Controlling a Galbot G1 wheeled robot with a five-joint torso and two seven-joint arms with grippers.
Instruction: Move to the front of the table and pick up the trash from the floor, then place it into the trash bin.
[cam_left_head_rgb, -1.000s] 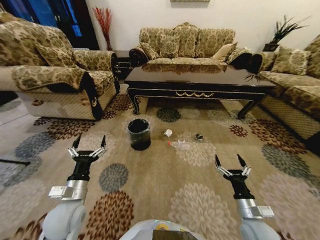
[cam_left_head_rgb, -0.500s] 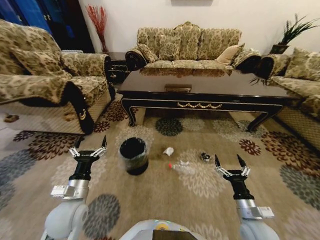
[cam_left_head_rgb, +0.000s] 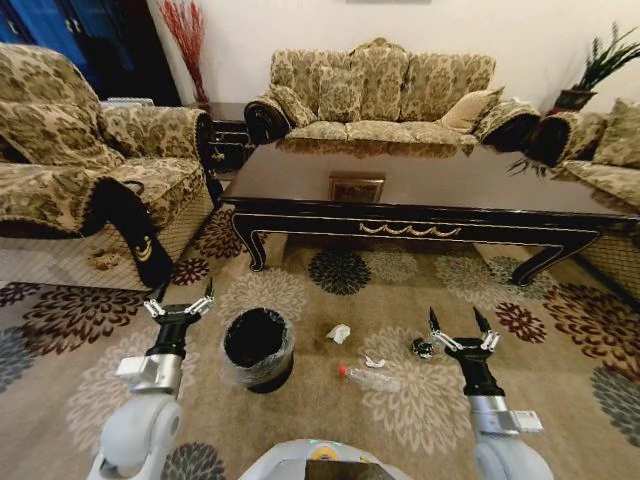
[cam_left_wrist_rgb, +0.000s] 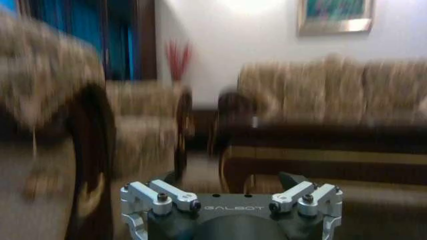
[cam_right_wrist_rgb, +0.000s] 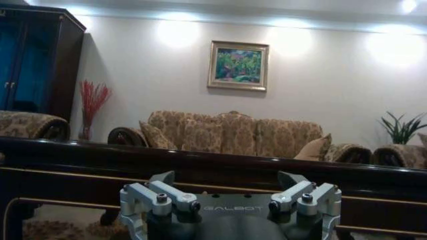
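The robot is standing before the long low glossy dark brown-black wooden desk with the gold scroll ornament on its side rail, so I judge that the approach step is close to finished and the picking step is not yet begun. All the trash is lying on the patterned carpet in front of this desk: the crumpled white paper wad is the nearest to the desk's rail, the small dark scrap is lying a little further from the desk, and the small clear plastic bottle with the reddish cap is the farthest from it. The small round black trash bin with the thin plastic liner is standing on the carpet before the desk's left end, near the paper wad. The left tool is hovering beside the bin with its fingers spread and empty; the right tool is hovering just beside the dark scrap, also spread and empty. The next move probably calls for lowering one tool to the floor over one piece, closing on it, and then carrying it over the bin's rim.
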